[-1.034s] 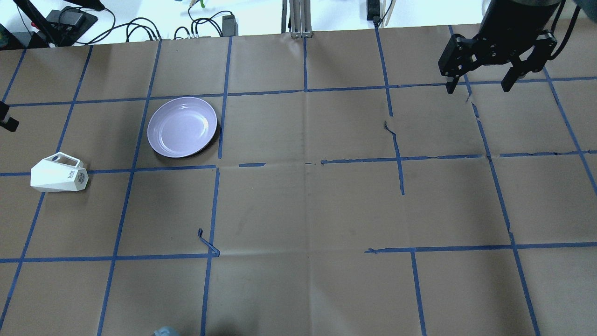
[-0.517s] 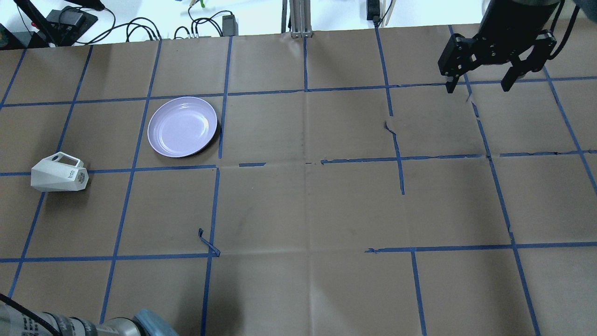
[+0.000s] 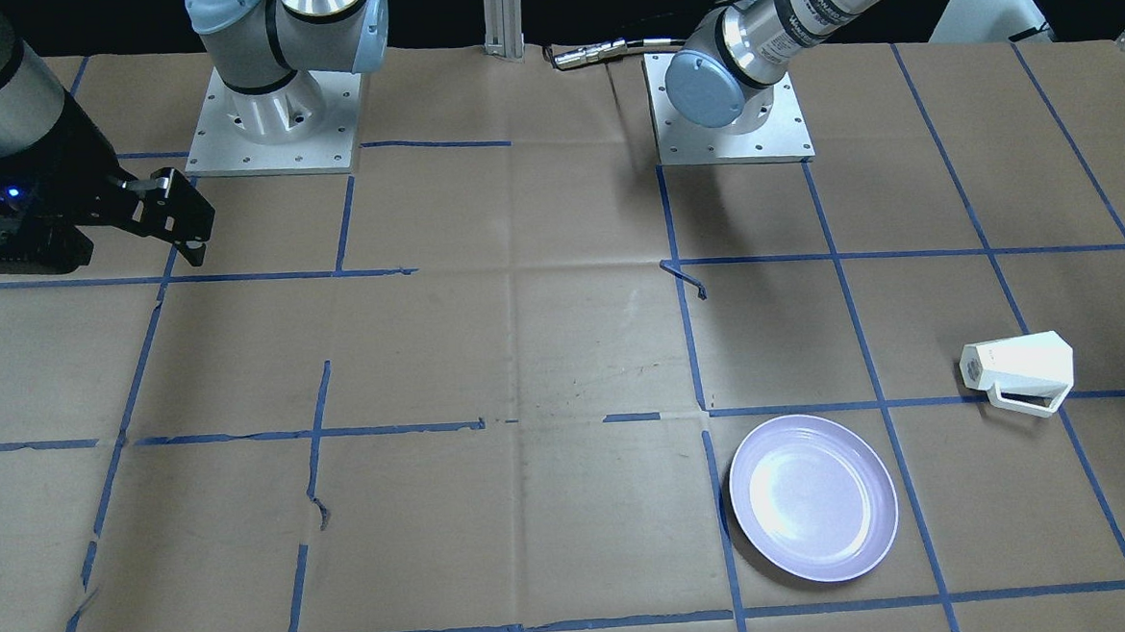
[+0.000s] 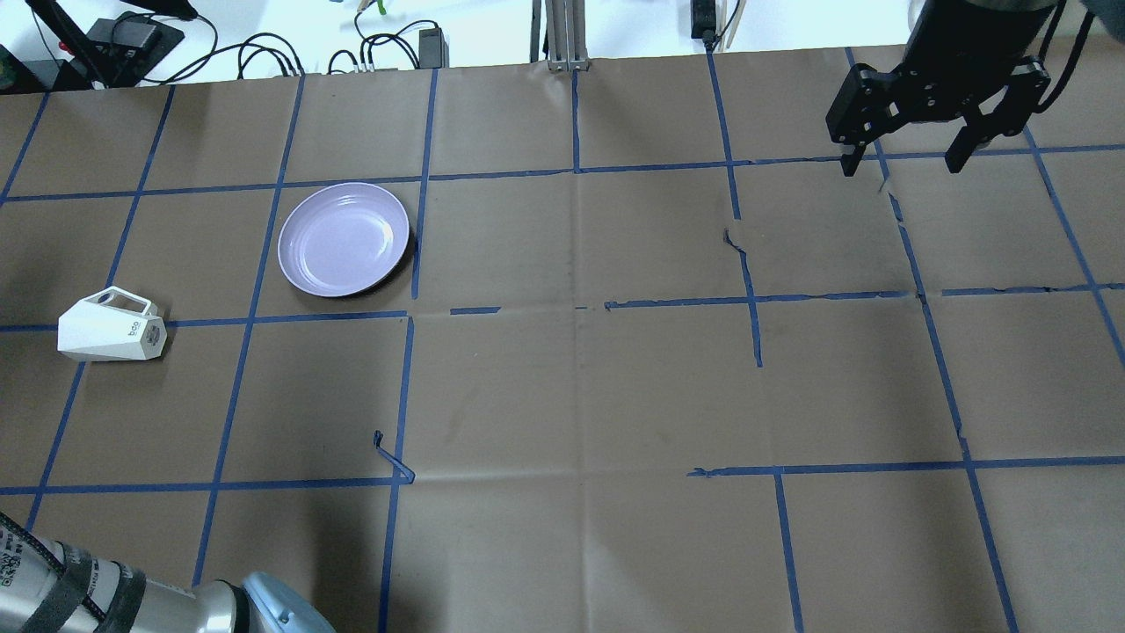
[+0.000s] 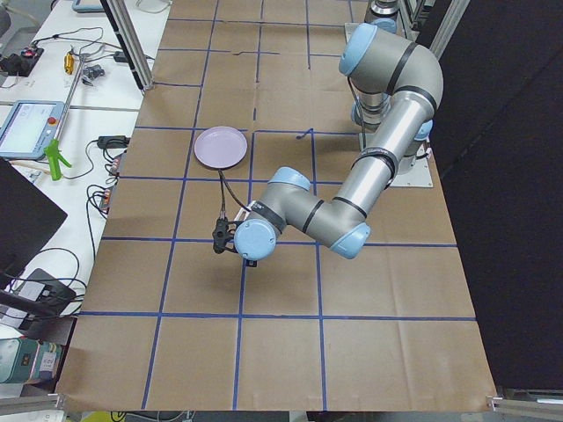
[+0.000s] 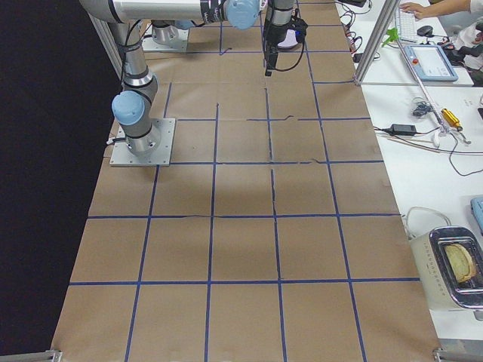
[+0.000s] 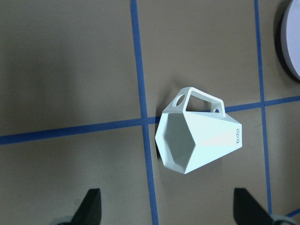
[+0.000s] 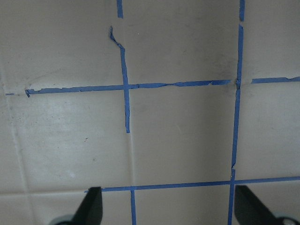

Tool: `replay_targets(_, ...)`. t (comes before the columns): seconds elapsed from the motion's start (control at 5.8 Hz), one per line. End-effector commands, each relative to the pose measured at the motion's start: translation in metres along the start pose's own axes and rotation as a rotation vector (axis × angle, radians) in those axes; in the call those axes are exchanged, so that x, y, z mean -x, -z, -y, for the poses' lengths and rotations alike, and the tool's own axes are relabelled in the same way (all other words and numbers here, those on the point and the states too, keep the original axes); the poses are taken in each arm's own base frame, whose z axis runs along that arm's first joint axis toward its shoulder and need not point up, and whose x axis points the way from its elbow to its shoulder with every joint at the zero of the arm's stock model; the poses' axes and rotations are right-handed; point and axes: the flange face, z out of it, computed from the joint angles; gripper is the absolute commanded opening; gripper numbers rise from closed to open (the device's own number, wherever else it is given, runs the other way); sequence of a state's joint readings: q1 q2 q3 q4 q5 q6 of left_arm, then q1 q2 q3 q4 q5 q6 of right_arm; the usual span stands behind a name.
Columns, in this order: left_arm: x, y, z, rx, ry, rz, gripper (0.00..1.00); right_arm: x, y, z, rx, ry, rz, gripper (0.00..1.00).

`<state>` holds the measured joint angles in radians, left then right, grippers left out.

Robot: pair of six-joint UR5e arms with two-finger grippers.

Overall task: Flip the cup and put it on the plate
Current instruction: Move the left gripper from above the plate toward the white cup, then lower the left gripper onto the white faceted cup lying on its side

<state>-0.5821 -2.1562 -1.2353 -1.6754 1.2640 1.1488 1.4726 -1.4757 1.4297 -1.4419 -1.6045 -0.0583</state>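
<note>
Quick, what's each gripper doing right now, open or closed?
Left gripper: open, empty; small white faceted mug not grasped.
Right gripper: open, holding nothing.

Brown paper-covered table (image 4: 580, 387), blue tape grid (image 4: 650, 165), cup (image 4: 110, 330) on its side, plate (image 4: 344, 238) near it, not touching

**Colours and patterns on the work surface**

We record the cup (image 4: 112, 329) as plain white with a small dark logo near its base, and the plate (image 4: 344, 238) as glossy pale lavender. The table (image 4: 571, 396) is covered in brown paper marked with a grid of blue tape (image 4: 879, 466). We note the right gripper (image 4: 901, 165) as black, and the left arm (image 4: 114, 607) as silver with a light blue joint cap (image 4: 281, 608).
</note>
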Motion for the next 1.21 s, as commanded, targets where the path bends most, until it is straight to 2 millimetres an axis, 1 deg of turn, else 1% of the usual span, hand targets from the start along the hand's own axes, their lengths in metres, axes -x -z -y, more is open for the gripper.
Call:
replay_targets(0.0,0.02,-0.05,0.0,-0.017,0.001,-0.168,0.99,0.0,0.0,0.0,0.0,0.0,0.0,1.0)
replay_targets(0.17,0.032,-0.078,0.002,-0.057,0.017,-0.251,0.99,0.0,0.0,0.0,0.0,0.0,0.0,1.0)
replay_targets(0.34,0.033,-0.1,0.0,-0.066,0.026,-0.337,0.99,0.0,0.0,0.0,0.0,0.0,0.0,1.0)
replay_targets(0.52,0.026,-0.108,-0.003,-0.072,0.02,-0.411,0.98,0.0,0.0,0.0,0.0,0.0,0.0,1.0)
replay_targets(0.69,0.026,-0.117,-0.002,-0.069,0.014,-0.427,0.96,0.0,0.0,0.0,0.0,0.0,0.0,1.0)
replay_targets(0.86,0.019,-0.131,-0.007,-0.066,0.029,-0.493,0.94,0.0,0.0,0.0,0.0,0.0,0.0,1.0)
replay_targets(1.03,0.013,-0.137,-0.007,-0.063,0.002,-0.52,0.83,0.0,0.0,0.0,0.0,0.0,0.0,1.0)
